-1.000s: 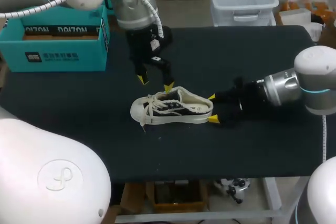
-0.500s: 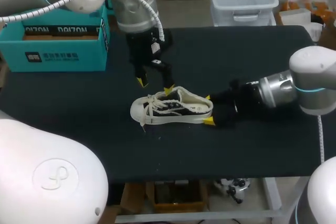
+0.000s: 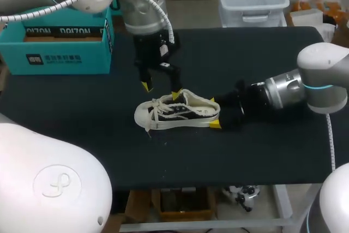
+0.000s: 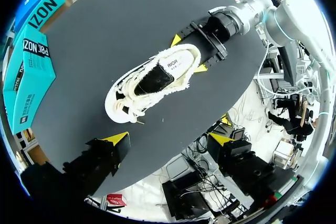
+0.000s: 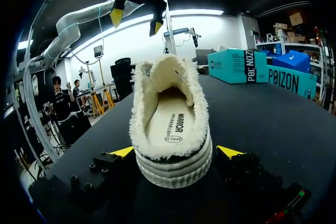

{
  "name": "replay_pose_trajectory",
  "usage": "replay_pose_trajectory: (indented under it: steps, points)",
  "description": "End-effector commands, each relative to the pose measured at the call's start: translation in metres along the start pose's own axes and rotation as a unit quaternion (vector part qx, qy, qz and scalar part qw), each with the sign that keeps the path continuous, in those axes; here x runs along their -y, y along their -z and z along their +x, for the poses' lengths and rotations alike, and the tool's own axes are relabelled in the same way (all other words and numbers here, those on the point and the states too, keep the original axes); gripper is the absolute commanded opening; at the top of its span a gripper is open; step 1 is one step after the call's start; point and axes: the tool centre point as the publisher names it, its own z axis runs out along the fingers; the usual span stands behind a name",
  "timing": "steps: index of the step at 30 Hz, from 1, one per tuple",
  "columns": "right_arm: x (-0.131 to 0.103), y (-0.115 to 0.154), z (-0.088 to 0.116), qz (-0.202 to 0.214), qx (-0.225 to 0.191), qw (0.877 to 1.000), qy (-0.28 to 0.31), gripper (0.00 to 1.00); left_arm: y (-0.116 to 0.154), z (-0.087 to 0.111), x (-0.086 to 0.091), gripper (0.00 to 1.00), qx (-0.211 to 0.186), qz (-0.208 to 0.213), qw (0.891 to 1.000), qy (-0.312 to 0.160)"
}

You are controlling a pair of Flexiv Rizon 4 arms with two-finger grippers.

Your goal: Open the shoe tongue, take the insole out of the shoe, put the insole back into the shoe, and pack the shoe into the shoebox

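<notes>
Right hand (image 5: 175, 152) is spread wide with the heel of the shoe (image 3: 177, 114) between its tips, not clearly pinching it, and the left hand (image 3: 161, 89) hangs open and empty just over the laces (image 3: 155, 110). Shoe sits mid-table (image 3: 245, 53), toe at 9 o'clock, heel at 3, shoebox (image 3: 60, 42) off around 10 o'clock. Looks light and floppy with a fuzzy lining, so I'd brace the stiffer rubber heel and lift the soft tongue (image 5: 160, 74) by its edge; the insole (image 5: 170, 121) inside should bend easily.
</notes>
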Motion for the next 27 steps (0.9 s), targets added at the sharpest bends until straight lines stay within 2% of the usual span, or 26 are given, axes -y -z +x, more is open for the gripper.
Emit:
replay_pose_trajectory:
  steps: [1,6,15,16,17,22,27]
  points:
    - [0.007,0.002,0.002,-0.008,-0.005,1.000,0.000,1.00,-0.001,0.002,0.003,1.00,0.003,-0.005,1.000,0.000]
    - [0.004,-0.003,-0.001,-0.006,-0.017,1.000,0.004,1.00,-0.001,0.003,0.004,1.00,0.000,-0.007,1.000,0.003]
    - [0.004,-0.018,-0.006,-0.002,-0.037,0.999,0.007,1.00,-0.006,0.003,0.008,1.00,-0.007,-0.018,0.999,0.036]
    - [0.005,-0.018,-0.006,-0.002,-0.037,0.999,0.008,0.54,-0.006,0.003,0.008,1.00,-0.007,-0.019,0.999,0.041]
    - [0.005,-0.019,-0.006,0.002,-0.039,0.999,0.008,0.00,-0.006,0.004,0.009,1.00,-0.006,-0.020,0.998,0.052]
    - [0.008,-0.021,-0.004,0.007,-0.037,0.999,0.003,0.00,-0.007,0.012,0.015,1.00,0.001,-0.030,0.997,0.076]
    - [0.009,-0.021,-0.003,0.010,-0.035,0.999,0.001,0.00,-0.012,0.021,0.033,1.00,0.020,-0.036,0.994,0.103]
